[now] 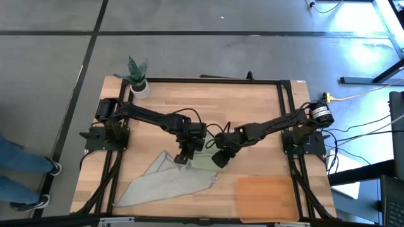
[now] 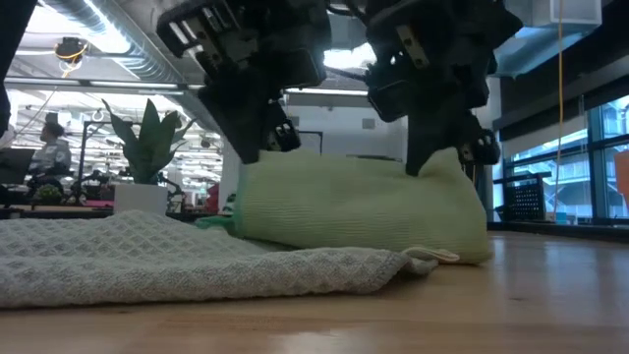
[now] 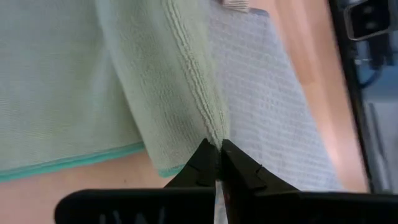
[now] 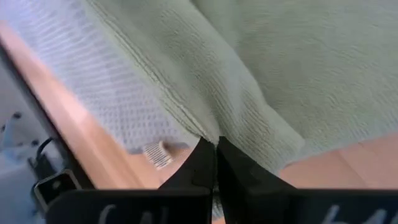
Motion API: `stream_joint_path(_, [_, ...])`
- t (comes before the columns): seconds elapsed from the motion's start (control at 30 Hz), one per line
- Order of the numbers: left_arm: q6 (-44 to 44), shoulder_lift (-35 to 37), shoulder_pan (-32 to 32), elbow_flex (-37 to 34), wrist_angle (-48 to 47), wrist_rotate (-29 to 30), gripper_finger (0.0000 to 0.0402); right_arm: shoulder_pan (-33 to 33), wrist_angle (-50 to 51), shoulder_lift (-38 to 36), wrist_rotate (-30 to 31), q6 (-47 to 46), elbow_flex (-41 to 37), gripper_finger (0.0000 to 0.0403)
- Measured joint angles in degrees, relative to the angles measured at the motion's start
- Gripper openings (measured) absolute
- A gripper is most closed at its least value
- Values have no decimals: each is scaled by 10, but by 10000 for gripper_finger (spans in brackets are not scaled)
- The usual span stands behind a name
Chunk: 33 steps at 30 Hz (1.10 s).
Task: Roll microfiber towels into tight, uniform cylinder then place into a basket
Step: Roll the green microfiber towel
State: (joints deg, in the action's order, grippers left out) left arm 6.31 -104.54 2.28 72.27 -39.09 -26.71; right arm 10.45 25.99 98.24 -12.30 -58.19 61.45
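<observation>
1. Grip check first: my left gripper has its dark fingers pinched together on the edge fold of the pale sage green microfiber towel, and my right gripper is clamped the same way on the fold's other end.
2. I have that green towel bunched into a loose hump at mid-table, partly overlapping the pale grey waffle-weave microfiber towel, which lies spread flat toward the front edge.
3. I see the shallow orange-brown rectangular basket lying empty near the front right, just beside the cloths.
4. Risk as I judge it: the roll looks slack, so uneven pull between my two arms could skew it.
5. Another risk: my pinch might drag the grey towel underneath along.
</observation>
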Motion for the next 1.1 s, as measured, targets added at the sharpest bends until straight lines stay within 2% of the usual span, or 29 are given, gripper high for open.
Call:
stream_joint_path(0.2, [-1, 29, -3, 0, -2, 69, 0, 4, 2, 0, 12, -22, 0, 10])
stream_joint_path(0.37, [-13, 45, -5, 0, -4, 124, 0, 3, 6, 0, 50, -51, 0, 10])
stream_joint_path(0.63, [-13, 36, -5, 0, 3, 148, 0, 3, 35, -1, 83, -91, 1, 10])
stream_joint_path(0.87, [-10, 36, -16, 0, 34, 168, 0, 3, 56, 0, 122, -90, 0, 10])
stream_joint_path(1.1, [-6, -2, -26, 1, 64, 189, 0, -2, 87, 12, 151, -60, -1, 10])
